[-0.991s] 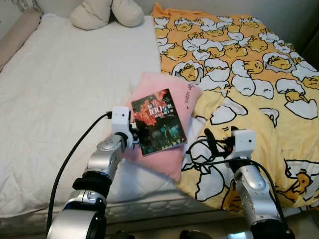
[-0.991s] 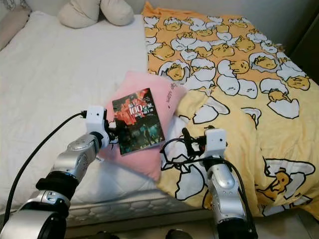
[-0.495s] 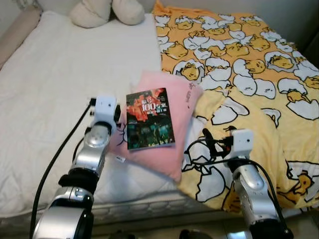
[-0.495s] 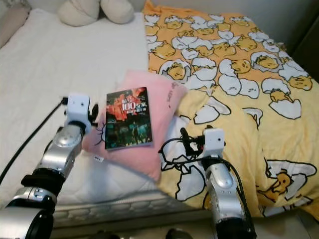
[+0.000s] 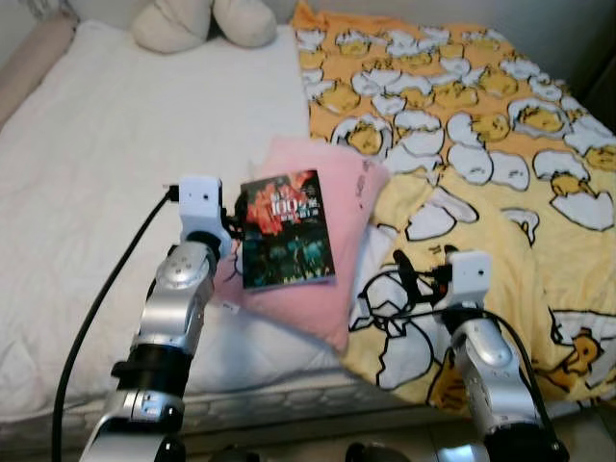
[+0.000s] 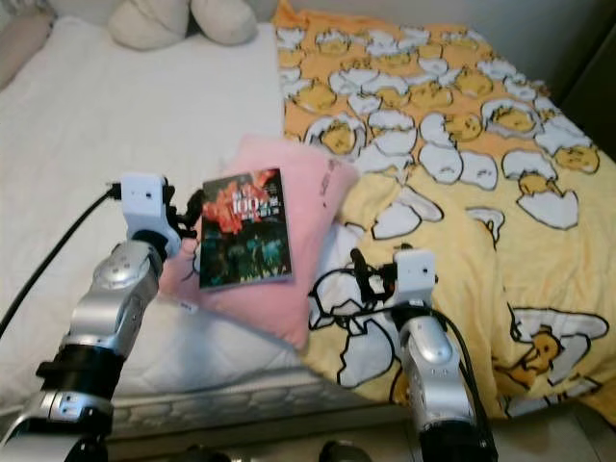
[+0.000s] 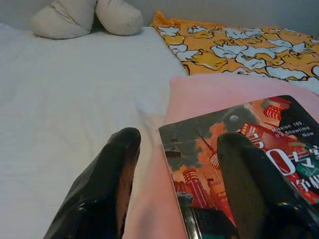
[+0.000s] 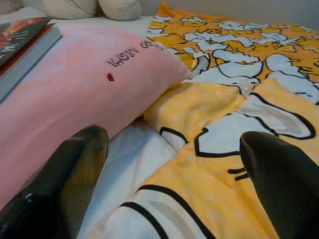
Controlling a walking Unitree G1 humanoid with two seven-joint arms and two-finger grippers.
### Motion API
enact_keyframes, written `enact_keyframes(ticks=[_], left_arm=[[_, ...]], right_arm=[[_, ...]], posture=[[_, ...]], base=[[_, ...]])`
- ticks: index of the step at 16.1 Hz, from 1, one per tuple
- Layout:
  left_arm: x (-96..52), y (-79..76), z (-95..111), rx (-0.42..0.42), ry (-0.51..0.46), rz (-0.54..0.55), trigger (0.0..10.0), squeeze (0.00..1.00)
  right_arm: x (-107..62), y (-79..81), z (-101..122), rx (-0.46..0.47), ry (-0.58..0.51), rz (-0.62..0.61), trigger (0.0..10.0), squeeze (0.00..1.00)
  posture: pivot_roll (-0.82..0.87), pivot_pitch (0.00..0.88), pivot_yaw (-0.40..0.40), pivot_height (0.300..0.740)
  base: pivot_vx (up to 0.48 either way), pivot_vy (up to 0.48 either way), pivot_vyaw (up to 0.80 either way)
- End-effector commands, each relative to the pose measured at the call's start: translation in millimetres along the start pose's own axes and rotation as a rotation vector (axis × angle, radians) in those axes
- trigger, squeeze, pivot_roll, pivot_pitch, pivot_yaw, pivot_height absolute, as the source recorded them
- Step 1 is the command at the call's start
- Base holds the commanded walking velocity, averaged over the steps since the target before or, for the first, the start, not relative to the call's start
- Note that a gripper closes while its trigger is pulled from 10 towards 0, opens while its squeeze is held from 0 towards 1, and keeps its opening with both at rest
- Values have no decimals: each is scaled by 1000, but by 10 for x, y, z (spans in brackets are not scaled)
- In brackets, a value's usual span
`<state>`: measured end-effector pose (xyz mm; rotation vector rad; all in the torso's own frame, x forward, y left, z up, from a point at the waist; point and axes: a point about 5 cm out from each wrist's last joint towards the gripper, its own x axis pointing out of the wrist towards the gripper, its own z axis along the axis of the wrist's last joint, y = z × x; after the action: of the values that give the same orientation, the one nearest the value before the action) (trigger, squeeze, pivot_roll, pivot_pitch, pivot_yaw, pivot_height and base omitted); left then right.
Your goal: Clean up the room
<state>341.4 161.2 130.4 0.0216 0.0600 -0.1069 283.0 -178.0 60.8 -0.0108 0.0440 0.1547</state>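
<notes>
Two grippers over bed (image 5: 106,183). Left gripper (image 7: 174,164) at book's left edge, fingers (image 7: 112,174) spread wide, one on each side of book corner, nothing clamped. Book (image 5: 286,229) flat on pink pillow (image 5: 351,207), mid-bed. Right gripper (image 8: 169,169) low over yellow blanket (image 5: 481,125), just beside pillow, fingers gaping, empty. Two cream cushions (image 5: 207,21) at headboard, side by side.

Glossy paper book (image 5: 287,229), soft matt pink cloth pillow (image 5: 337,192), quilted white mattress (image 5: 106,154), printed cloth blanket (image 5: 481,125)
</notes>
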Motion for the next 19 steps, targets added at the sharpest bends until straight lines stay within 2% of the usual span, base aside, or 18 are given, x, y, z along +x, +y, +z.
enact_keyframes(ticks=[1,2,3,8,15,16,17,19], left_arm=[[-20,-25,-15,14,14,-18,10000,1000],[-41,-47,-213,-33,96,-41,10000,1000],[-41,-44,-249,-24,114,-42,10000,1000],[-55,-43,-259,-8,131,-58,10000,1000],[-136,-125,-300,-66,169,-117,10000,1000],[-142,-135,-311,-70,175,-120,10000,922],[-144,-171,-319,-92,182,-131,10000,0],[-139,-193,-282,-155,169,-121,10000,0]], right_arm=[[7,-18,-7,-5,8,1,10000,0],[18,-6,-3,-9,8,16,10000,0],[27,4,4,-15,6,28,10000,0],[38,6,12,-20,5,35,10000,0],[38,12,-3,-18,10,38,10000,0],[39,14,-4,-18,10,40,10000,0],[44,14,-3,-20,11,42,10000,0],[43,9,-1,-22,11,44,10000,0]], posture=[[-60,35,-26,740],[-55,36,-33,740],[-55,37,-36,740],[-57,34,-38,740],[-53,31,-35,740],[-52,31,-35,740],[-53,30,-37,740],[-55,29,-41,740]], base=[[0,0,0],[0,0,0],[0,0,0],[0,0,0],[0,0,0],[0,0,0],[0,0,0],[0,0,0]])
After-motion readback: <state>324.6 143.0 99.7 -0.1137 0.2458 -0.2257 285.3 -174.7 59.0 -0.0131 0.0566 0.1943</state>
